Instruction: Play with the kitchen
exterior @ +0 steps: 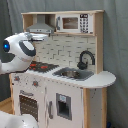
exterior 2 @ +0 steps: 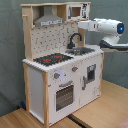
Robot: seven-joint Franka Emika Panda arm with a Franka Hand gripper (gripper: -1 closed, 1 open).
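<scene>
The kitchen (exterior 2: 60, 65) stands on a worktop (exterior 2: 100, 112). In the second exterior view, the stove (exterior 2: 52, 59) lies on its counter toward the second exterior view's left, the sink (exterior 2: 82, 50) to the right, the faucet (exterior 2: 74, 39) behind the sink. The hood (exterior 2: 49, 20) hangs above the stove. The robot arm (exterior 2: 102, 27) reaches in from the second exterior view's right, above the sink.

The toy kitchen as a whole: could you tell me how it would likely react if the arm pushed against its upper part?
The kitchen stands tall and narrow on a worktop, so a high push would probably tip it rather than slide it. Its panels look rigid, so little flex. The faucet is thin and may be the fragile part.
</scene>
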